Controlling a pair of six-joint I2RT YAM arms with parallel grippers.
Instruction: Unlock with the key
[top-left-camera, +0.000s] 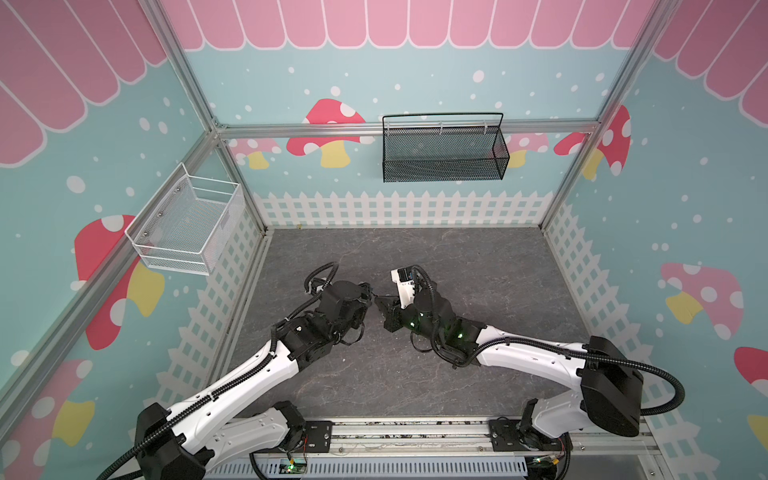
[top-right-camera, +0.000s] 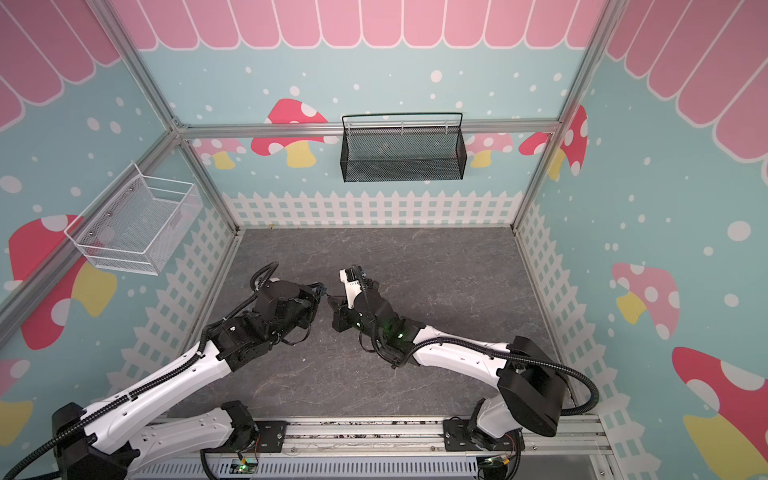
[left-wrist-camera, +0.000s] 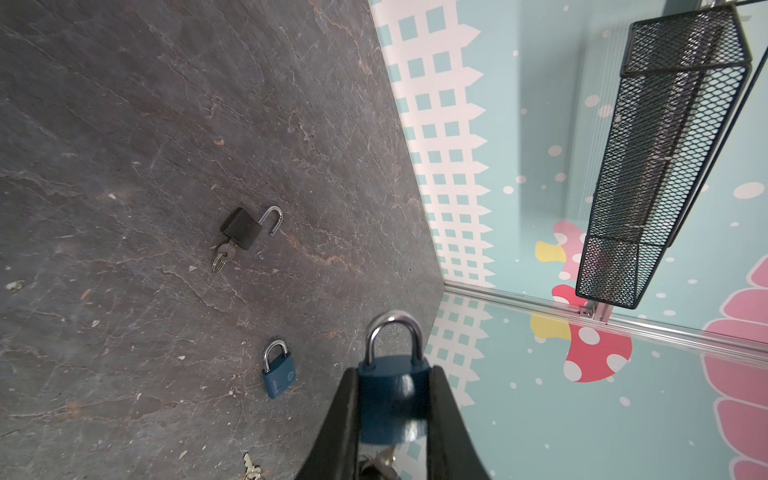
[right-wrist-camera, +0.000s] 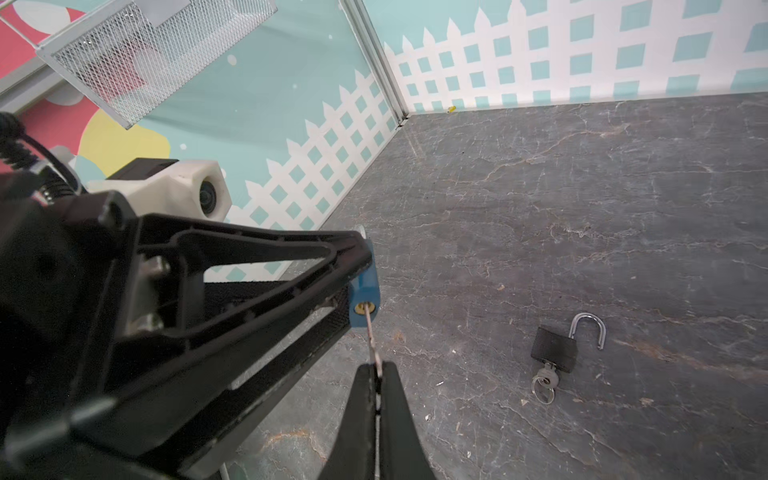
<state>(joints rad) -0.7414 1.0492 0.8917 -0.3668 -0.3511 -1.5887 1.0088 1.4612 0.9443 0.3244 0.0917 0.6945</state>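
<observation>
The key (right-wrist-camera: 371, 336) sits in the blue padlock (right-wrist-camera: 365, 291)

We see the key pinched in our right hand (right-wrist-camera: 377, 368), its tip in the keyhole. Our left hand (left-wrist-camera: 393, 370) clamps the blue padlock above the worktop (right-wrist-camera: 582, 187).

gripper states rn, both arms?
Left gripper: shut on the blue padlock.
Right gripper: shut on the key, its tip at the keyhole.

Teal walls (top-left-camera: 415, 75) printed with mushrooms, a white picket fence and pink scallops close me in, framed by aluminium rails (top-left-camera: 257, 131). My floor (top-left-camera: 478, 257) is a dark grey stone-patterned mat. A black mesh basket (top-left-camera: 442, 153) hangs on the back wall, a white mesh basket (top-left-camera: 187, 224) on the left
</observation>
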